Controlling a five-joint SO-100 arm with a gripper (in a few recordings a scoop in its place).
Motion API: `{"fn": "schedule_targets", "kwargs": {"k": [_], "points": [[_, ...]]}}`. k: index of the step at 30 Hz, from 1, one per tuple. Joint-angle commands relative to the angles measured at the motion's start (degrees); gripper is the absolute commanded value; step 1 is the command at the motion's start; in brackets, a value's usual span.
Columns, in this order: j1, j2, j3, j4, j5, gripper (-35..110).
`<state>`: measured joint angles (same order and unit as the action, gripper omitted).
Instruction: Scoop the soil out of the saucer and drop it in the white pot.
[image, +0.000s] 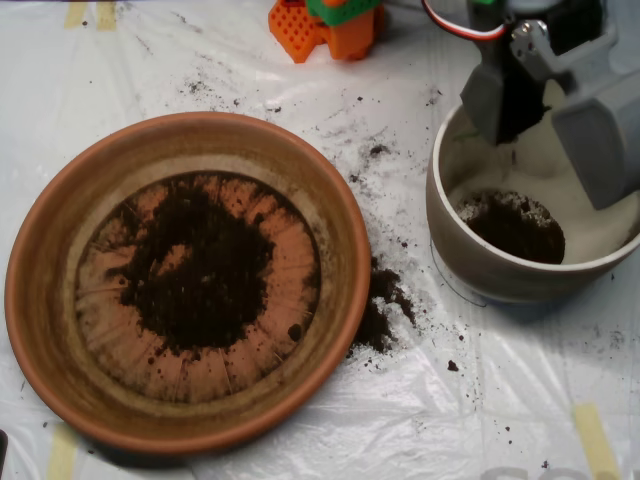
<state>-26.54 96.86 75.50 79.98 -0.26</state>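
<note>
"Counting from the near edge, what lies on the bench (300, 440)?"

"One saucer (40, 300), terracotta, takes up the near left. One broad patch of soil (200, 280) sits on its ridged base, thickest at the middle, with bare orange ridges showing around it. Two strips of yellow tape (597, 440) mark the white plastic sheet near the front, one at each side."

"And beyond the saucer?"

"One spilled heap of soil (385, 305) lies on the sheet just beside the saucer's right rim, between saucer and pot. Loose crumbs are scattered farther back. To the right stands one white pot (480, 265), a narrow gap from the saucer. One dark mound of soil (515, 225) rests at its bottom, speckled with pale grains."

"Where is the arm?"

"One claw (550, 105), grey, hangs over the pot's far side. Its two shells stand apart, one at the left over the rim, one at the right reaching down inside. Nothing can be seen held between them. Farthest back sit one orange block (320, 30) and a red-and-white cable (455, 25)."
</note>
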Motion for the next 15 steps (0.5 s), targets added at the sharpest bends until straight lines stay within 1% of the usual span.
{"fn": "schedule_targets", "kwargs": {"k": [1,6,10,15], "points": [[-0.5,3.3,-3.7,0.4,0.5,36],[2.3,3.4,-6.9,0.4,4.0,37],[7.8,3.4,-10.5,0.2,8.3,39],[15.8,4.1,-10.4,-0.9,11.3,36]]}}
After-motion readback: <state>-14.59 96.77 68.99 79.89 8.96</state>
